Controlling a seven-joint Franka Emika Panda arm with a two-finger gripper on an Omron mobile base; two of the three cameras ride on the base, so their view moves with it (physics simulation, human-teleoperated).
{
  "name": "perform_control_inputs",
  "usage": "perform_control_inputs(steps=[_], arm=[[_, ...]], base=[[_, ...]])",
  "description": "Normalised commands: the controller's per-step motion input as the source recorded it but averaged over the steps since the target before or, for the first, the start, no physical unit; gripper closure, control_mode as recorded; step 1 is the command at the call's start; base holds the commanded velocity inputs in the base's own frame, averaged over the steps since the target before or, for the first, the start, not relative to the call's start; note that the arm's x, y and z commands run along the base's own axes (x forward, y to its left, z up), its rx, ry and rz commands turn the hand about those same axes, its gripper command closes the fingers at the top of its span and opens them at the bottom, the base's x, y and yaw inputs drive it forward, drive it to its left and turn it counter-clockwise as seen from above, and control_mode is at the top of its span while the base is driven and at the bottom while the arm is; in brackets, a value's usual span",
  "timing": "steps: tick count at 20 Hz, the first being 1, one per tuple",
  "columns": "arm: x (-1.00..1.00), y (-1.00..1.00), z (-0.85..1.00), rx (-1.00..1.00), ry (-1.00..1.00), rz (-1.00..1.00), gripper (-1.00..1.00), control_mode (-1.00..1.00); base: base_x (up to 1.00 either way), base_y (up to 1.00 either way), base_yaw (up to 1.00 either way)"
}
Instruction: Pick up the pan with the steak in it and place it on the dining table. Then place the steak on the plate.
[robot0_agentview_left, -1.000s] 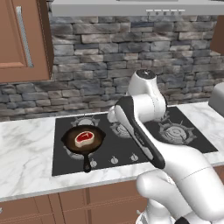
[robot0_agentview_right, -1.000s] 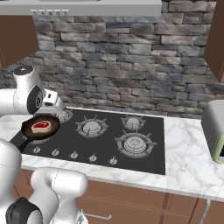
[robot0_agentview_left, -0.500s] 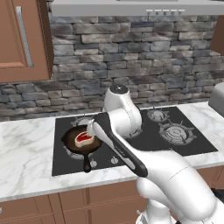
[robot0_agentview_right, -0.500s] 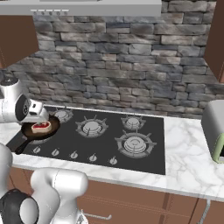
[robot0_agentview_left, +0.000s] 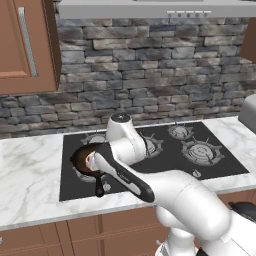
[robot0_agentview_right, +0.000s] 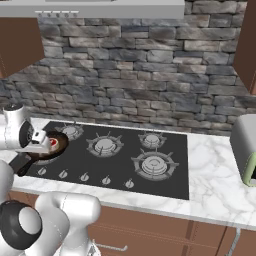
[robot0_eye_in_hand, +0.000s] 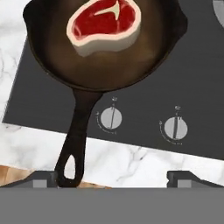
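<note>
Stone-faced wall and brown cabinets backed the left base view, where a marble tabletop (robot0_agentview_left: 30, 175) carried a black stove (robot0_agentview_left: 210, 165); at centre left of the frame the pan (robot0_agentview_left: 82, 159) sat on the stove's near-left burner, half hidden by the white arm, its handle (robot0_agentview_left: 99, 186) pointing toward the lower edge. In the right base view the same pan (robot0_agentview_right: 56, 145) lay at the left edge of the frame, tucked against the arm, with a sliver of red steak (robot0_agentview_right: 53, 142) showing. The hand view looked down on the pan (robot0_eye_in_hand: 57, 61) at the top of the frame, the steak (robot0_eye_in_hand: 105, 26) loose near its middle, the handle (robot0_eye_in_hand: 78, 131) running down to a loop at lower left. The gripper (robot0_eye_in_hand: 112, 176) hovered above, fingers (robot0_eye_in_hand: 43, 178) spread wide and clear of everything. Judged from its look, the skillet would be heavy and rigid and would sag away from the handle when lifted; the straight stretch of handle close to the bowl seemed the best hold. The steak looked soft and free to slide, so the pan would need carrying level.
</note>
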Motion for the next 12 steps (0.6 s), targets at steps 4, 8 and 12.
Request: perform_control_inputs(steps=[4, 8, 12], arm=[[0.28, 0.33, -0.64, 0.01, 0.09, -0.01, -1.0, -1.0], [0.29, 0.42, -0.58, 0.0, 0.04, -0.02, -1.0, -1.0], [0.23, 0.47, -0.49, 0.0, 0.0, -0.03, -1.0, -1.0]], base=[[0.0, 0.0, 0.0], [0.0, 0.0, 0.0], [0.0, 0.0, 0.0]])
